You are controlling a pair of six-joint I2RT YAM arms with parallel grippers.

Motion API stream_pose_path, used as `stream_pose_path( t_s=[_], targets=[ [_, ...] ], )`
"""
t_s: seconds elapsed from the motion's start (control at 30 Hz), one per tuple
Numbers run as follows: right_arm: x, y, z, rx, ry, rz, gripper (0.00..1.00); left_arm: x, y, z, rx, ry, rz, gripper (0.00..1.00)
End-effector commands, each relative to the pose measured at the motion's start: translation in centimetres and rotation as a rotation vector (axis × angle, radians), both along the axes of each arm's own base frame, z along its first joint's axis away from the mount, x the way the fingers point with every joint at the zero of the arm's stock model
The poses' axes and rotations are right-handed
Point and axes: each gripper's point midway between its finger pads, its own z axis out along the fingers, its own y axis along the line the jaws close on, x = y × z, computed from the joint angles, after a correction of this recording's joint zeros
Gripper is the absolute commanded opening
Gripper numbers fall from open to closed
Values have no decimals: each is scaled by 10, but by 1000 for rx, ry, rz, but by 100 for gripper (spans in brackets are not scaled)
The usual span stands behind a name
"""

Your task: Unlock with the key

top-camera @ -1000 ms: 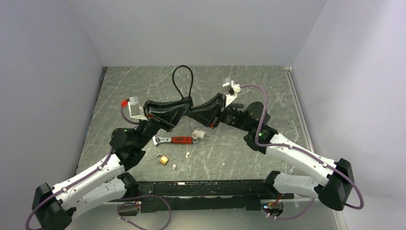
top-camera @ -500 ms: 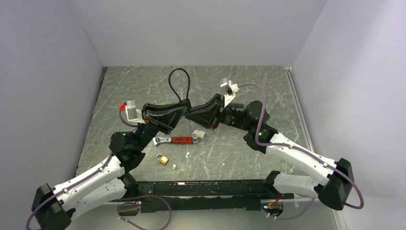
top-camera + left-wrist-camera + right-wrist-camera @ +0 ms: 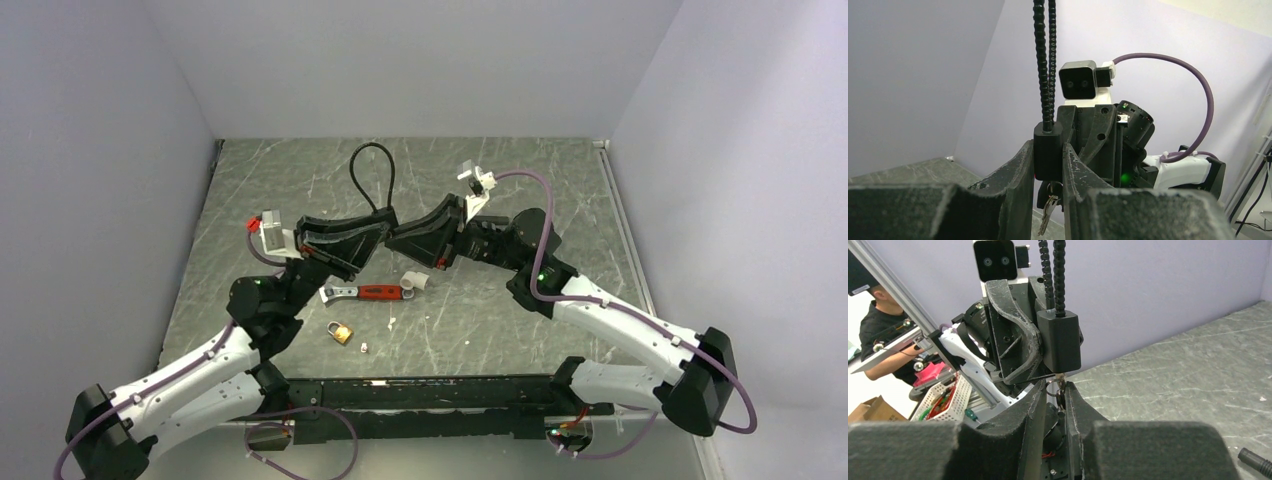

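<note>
A black cable lock (image 3: 1048, 155) with a ribbed cable loop (image 3: 357, 170) is held in the air over the table's middle, my left gripper (image 3: 1048, 147) shut on its body. My right gripper (image 3: 1055, 385) comes in nearly level from the right. Its jaws stand narrowly apart on the key (image 3: 1060, 399), whose dark head and ring (image 3: 1053, 387) sit at the lock's underside. In the left wrist view a thin silvery key (image 3: 1049, 212) dangles on that ring below the lock. From above, the left gripper (image 3: 376, 232) and the right gripper (image 3: 394, 238) meet tip to tip.
On the table below lie a red-handled wrench (image 3: 370, 293), a brass padlock (image 3: 341, 332), a white scrap (image 3: 415, 281) and a tiny white piece (image 3: 364, 348). Grey walls close in the table (image 3: 300, 180) on three sides.
Both grippers and the lock have drifted slightly left, and the cable loop has swung left with them. The grips look the same.
</note>
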Motion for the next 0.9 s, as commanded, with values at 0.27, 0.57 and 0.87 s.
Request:
stream_pose_path(
  t_s=[0.27, 0.57, 0.87],
  targets=[
    [-19, -9, 58, 162, -119, 63, 31, -1, 0, -4, 20, 0, 0, 0],
    [-19, -3, 46, 135, -100, 98, 31, -2, 2, 3, 11, -15, 12, 0],
    [-14, -5, 42, 122, -102, 57, 13, -6, 6, 10, 4, -29, 10, 0]
  ],
)
